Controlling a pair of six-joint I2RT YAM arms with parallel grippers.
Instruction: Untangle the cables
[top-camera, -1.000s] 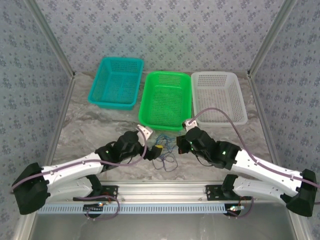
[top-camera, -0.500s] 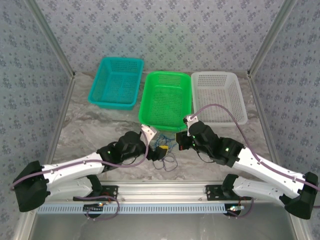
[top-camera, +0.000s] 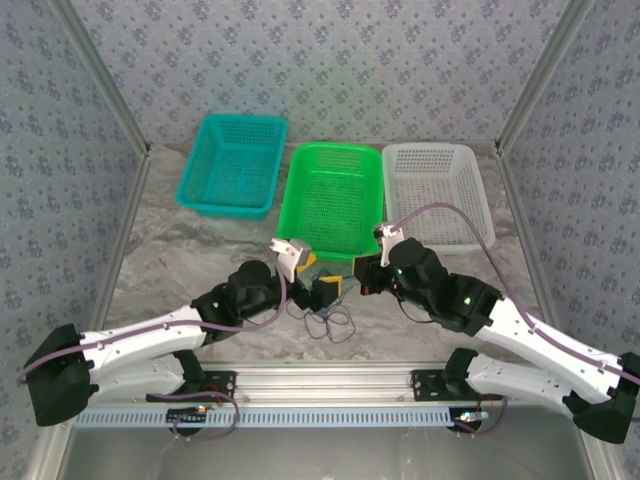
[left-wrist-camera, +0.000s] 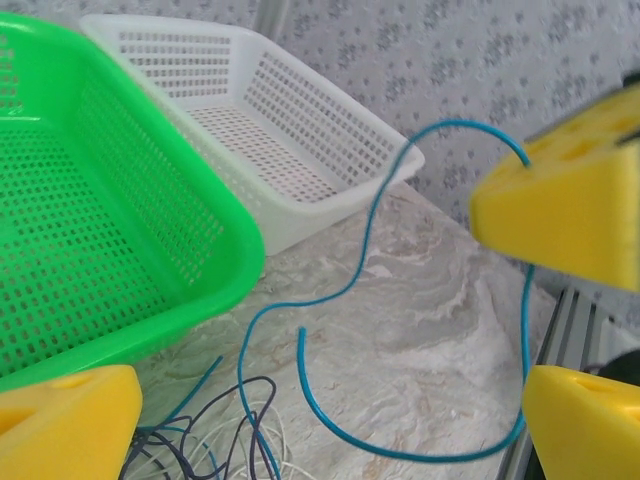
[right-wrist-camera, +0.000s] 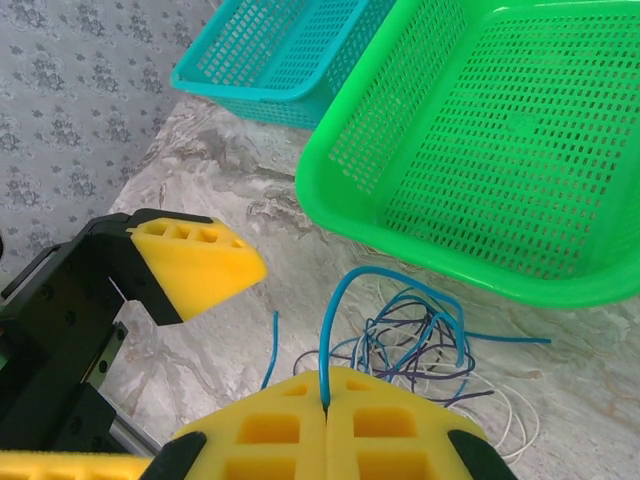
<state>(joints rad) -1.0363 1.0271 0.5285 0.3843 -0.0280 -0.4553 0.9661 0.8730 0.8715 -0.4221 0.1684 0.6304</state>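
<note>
Landmark: I read every place off the green basket.
Cables: the heap lay on the counter just in front of the basket's near rim. It was loose loops of blue, dark and whitish wire crossing one another.
Blue cable: one strand rose out of the heap in an arch towards the basket's near wall. Its other length hung in a loose loop from the right fingers.
Right fingers: they were shut on that blue cable, pinching it at the seam, over the heap on the near side of the basket.
Left fingers: they stood spread wide with nothing between them, just off the basket's near rim and close beside the right pair.
Step in hand: I judged it to be drawing the blue cable clear of the other loops.
Doing it well: I wanted the left fingers to press down on the dark and whitish loops, low and near the basket. The right pair would then lift slowly, up and away from the basket.
Watch for: if the whole heap rose with the strand, I meant to stop and grip closer to the crossing.
Risk: the thin wire could slip from the pinch or snag on the basket's mesh.
</note>
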